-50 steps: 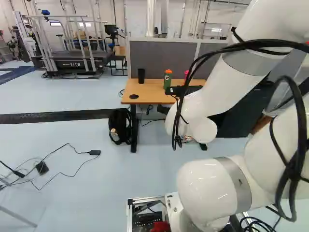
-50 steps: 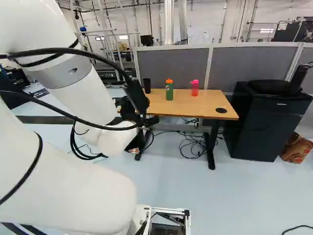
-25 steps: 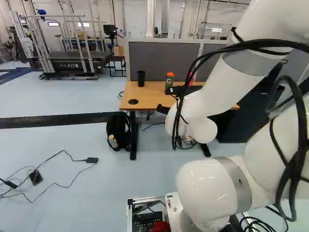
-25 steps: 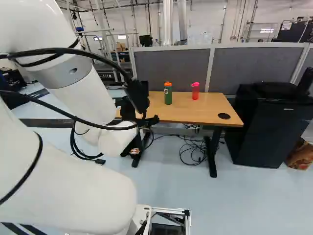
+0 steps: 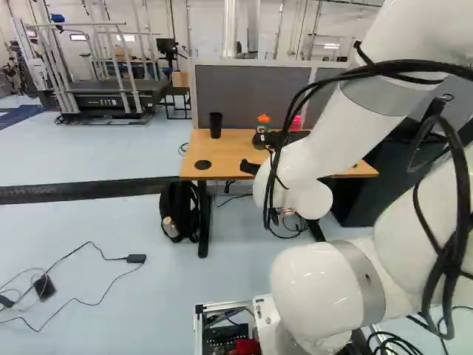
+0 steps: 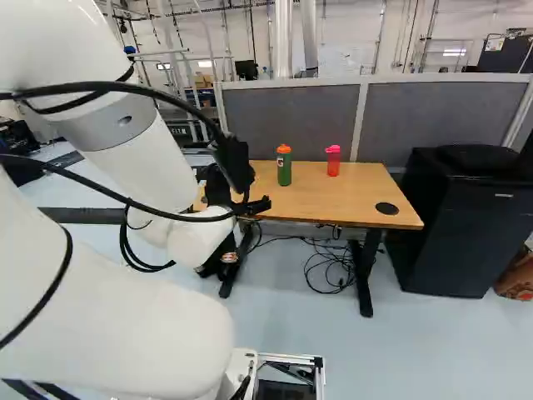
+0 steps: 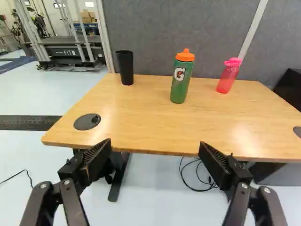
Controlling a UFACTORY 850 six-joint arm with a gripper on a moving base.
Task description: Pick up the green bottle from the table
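The green bottle (image 7: 179,82) is standing upright on the wooden counter (image 7: 141,117), toward its far side, resting on its own base with its orange cap (image 7: 185,55) on top. Nothing is propping it; its flat base is probably doing that work, and its straight sides are likely offering the fingers a good place to close on. On one side a pink bottle (image 7: 228,76) is standing apart from it, on the other a black cup (image 7: 125,67), also apart; both are leaving room for a finger to pass at each flank. Behind them a grey partition (image 7: 178,28) is rising, which is probably limiting any push beyond the bottle.

Nearer, the gripper (image 7: 155,146) is holding its fingers wide apart with nothing between them, presumably so that the bottle can enter the gap. It is pointing across the counter's near edge, with the bottle lying ahead and a little off the middle, toward the pink bottle's side. The white arm (image 6: 150,158) is keeping the gripper out in front of the base, well short of the bottle, so the task is seemingly calling for more approach and some centring before any closing; a low path could be risking the counter's edge.
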